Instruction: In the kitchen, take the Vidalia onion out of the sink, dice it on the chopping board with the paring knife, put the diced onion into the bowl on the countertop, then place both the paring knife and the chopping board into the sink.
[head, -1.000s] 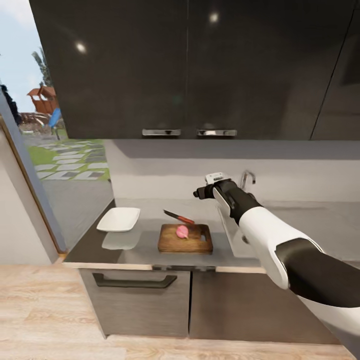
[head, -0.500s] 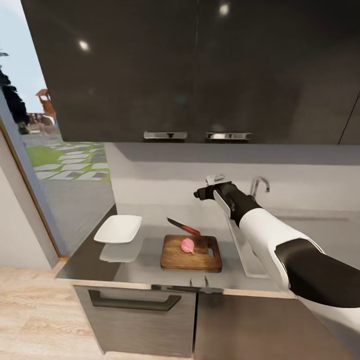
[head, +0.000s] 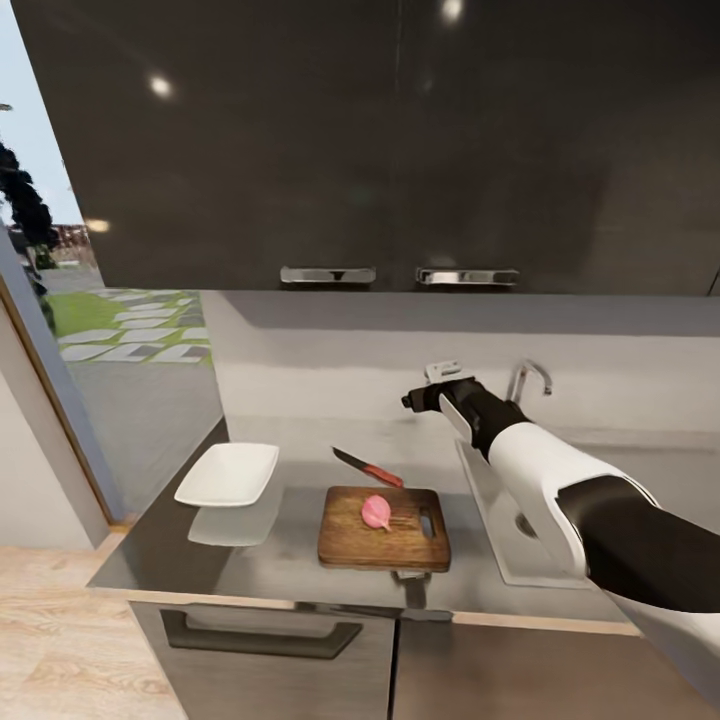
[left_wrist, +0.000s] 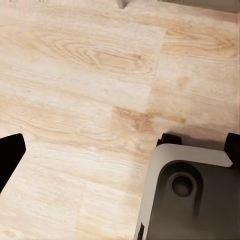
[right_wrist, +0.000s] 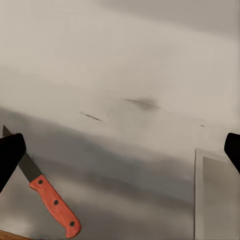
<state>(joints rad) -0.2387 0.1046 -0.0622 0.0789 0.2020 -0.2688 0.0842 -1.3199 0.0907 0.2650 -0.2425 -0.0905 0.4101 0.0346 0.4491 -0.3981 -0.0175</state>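
Right hand (head: 420, 388) wide open, empty, above countertop (head: 250, 545).

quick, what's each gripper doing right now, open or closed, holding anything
Left gripper: open, holding nothing, pointed at the wood floor.
Right gripper: open, holding nothing, above the countertop near the paring knife.

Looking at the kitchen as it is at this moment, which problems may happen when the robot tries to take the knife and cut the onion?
1. The red-handled paring knife lies just behind the brown wooden chopping board, so a low approach by the right gripper might bump the board.
2. The small pinkish Vidalia onion sits loose on the board and could roll when touched.
3. The knife is thin and lies flat on the grey countertop, so the gripper may slip off it.
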